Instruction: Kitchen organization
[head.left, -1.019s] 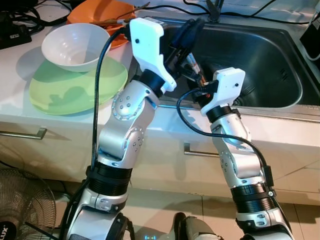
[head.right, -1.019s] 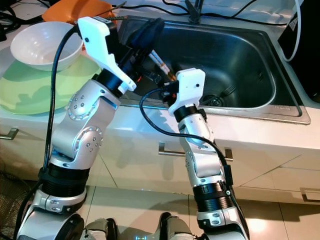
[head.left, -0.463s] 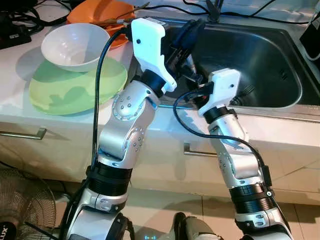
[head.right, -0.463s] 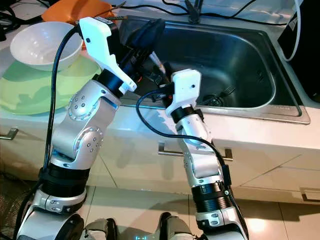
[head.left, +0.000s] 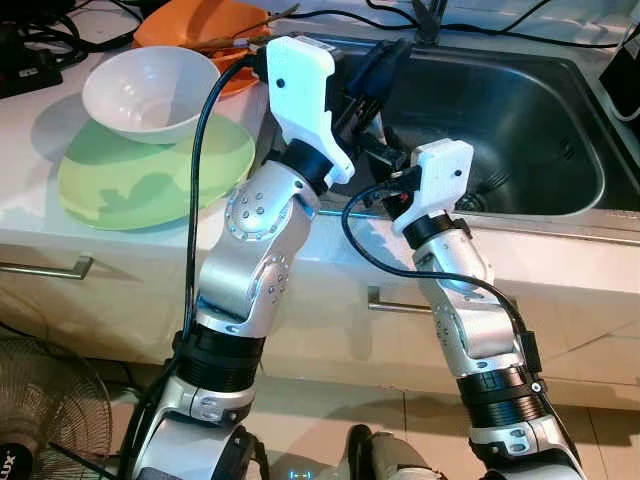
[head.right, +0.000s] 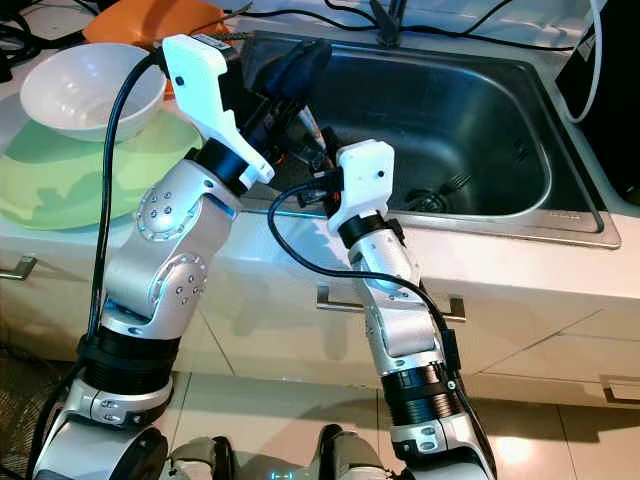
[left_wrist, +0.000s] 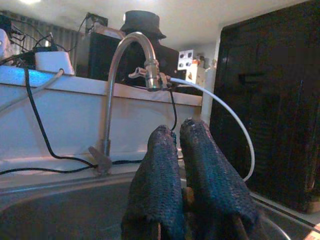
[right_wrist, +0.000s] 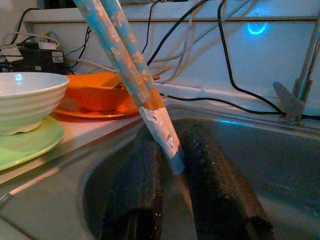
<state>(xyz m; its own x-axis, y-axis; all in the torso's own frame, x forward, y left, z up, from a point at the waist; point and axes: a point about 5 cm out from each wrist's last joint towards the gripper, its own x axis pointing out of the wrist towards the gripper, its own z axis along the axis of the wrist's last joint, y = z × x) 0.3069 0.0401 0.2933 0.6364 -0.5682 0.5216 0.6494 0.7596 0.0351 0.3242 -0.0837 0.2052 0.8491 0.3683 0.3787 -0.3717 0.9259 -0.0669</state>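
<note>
Right gripper (right_wrist: 175, 150) clamped pair of blue-patterned chopsticks with orange band (right_wrist: 131, 70) over stainless steel sink (head.left: 540, 150) near-left corner. Left gripper (left_wrist: 177, 142) pinched shut on the chopsticks' other end. Mid-transfer, apparently; next likely carrying toward counter dishes.

Dark fan with wire grille (head.left: 45, 410) stands on the floor at the lower left, below the white cabinet front. Two metal bar handles (head.left: 45, 268) (head.right: 330, 298) are mounted on that cabinet front. Black cables (head.left: 40, 40) lie tangled at the countertop's far left corner.
</note>
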